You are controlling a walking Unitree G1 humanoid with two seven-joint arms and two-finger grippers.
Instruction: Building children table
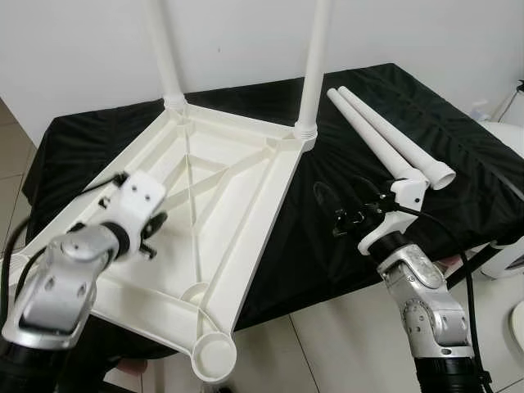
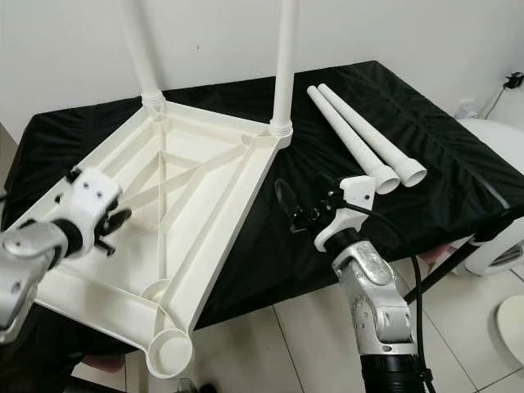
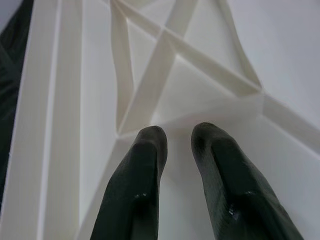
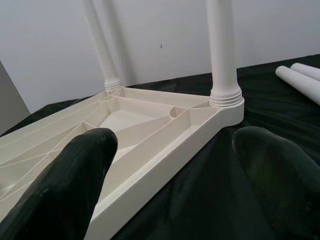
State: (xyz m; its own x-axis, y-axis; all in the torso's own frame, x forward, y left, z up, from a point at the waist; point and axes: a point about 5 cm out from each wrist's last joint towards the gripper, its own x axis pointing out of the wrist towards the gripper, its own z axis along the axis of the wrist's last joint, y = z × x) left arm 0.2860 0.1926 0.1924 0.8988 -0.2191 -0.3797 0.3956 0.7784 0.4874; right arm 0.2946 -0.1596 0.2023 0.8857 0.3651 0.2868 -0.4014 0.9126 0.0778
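- White tabletop [image 1: 221,188] lies upside down on the black-draped table [image 1: 458,155], two legs [image 1: 313,65] fitted upright.
- Left claw [image 3: 175,137], fingers narrowly parted, over its ribbed underside.
- Right claw [image 2: 295,205], spread wide, beside the tabletop edge, near two loose legs [image 2: 360,131].
- No legible markings.

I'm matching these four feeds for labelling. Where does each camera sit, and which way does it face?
Left eye, on the head: looks down at the upturned tabletop on the black cloth; both arms show.
Right eye: beside it, same scene, with loose legs.
Left wrist: along the left gripper, close over the tabletop's ribs.
Right wrist: along the open right gripper, toward the screwed-in leg.
Shared: all show the tabletop.
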